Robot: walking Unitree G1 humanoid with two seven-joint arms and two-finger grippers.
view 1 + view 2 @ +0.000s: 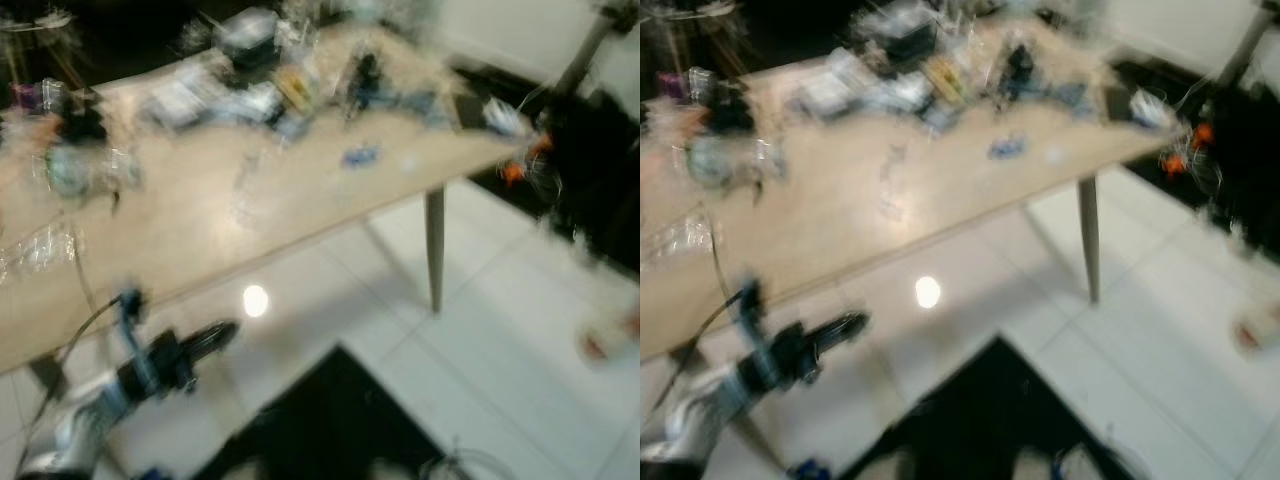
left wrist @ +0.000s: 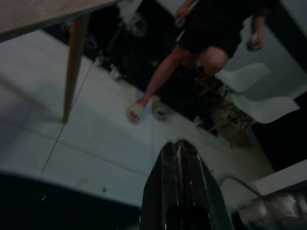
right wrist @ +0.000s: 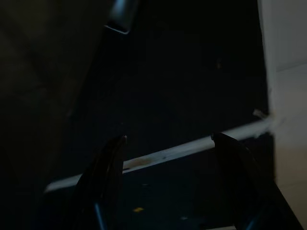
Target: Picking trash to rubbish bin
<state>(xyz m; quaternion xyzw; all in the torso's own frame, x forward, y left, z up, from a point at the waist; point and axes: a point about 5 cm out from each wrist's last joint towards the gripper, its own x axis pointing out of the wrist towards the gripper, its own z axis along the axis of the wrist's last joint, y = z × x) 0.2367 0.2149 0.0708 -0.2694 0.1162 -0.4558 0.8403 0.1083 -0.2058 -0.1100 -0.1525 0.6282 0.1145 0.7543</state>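
Head views blurred: your wooden counter [image 1: 300, 215] carries smeared clutter [image 1: 250, 75], trash items not tellable apart. Person's legs [image 2: 168, 72] in sandals on white floor [image 2: 96, 139]. Your left pincer [image 2: 178, 148] closed, empty; right pincer [image 3: 168, 141] spread open, surroundings dark.

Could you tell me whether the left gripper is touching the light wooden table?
Apart. In the left eye view the left gripper hangs below the light wooden table's front edge, with white floor showing between them.

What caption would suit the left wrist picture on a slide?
Left gripper, fingers together, hangs over white floor tiles beside a table leg, a person's sandalled feet ahead.
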